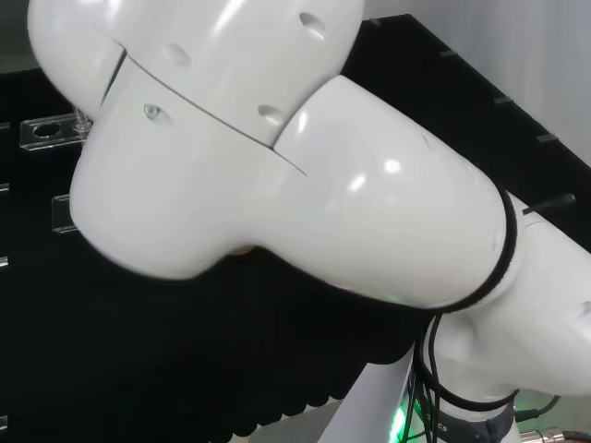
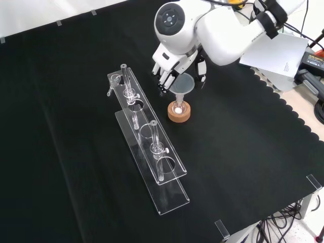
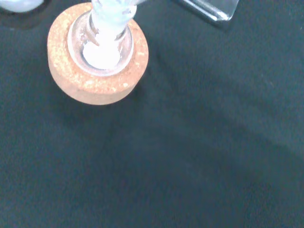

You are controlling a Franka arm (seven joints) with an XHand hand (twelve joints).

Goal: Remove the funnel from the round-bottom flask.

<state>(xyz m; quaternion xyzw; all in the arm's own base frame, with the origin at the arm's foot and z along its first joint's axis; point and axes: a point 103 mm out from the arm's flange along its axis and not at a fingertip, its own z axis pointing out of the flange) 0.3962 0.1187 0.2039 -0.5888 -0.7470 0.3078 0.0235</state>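
Observation:
In the front view a clear funnel (image 2: 183,84) stands with its stem in the neck of a small round-bottom flask (image 2: 178,107). The flask holds some white powder and rests on a cork ring (image 2: 179,115). The hand (image 2: 169,65) hangs over the funnel from the view's top. Its fingers (image 2: 162,79) reach down at the left of the funnel's rim and its thumb (image 2: 202,75) at the right; they look fairly straight and apart from the rim. The wrist view has the cork ring (image 3: 71,80), the powder in the flask (image 3: 100,56) and the funnel's stem (image 3: 110,16) close up.
A long clear rack (image 2: 163,190) with glass tubes and stoppers stands left of the flask in the front view; its corner (image 3: 209,9) edges the wrist view. The cloth's scalloped edge (image 2: 283,104) runs at the right. The arm's white links (image 1: 277,148) cover most of the head view.

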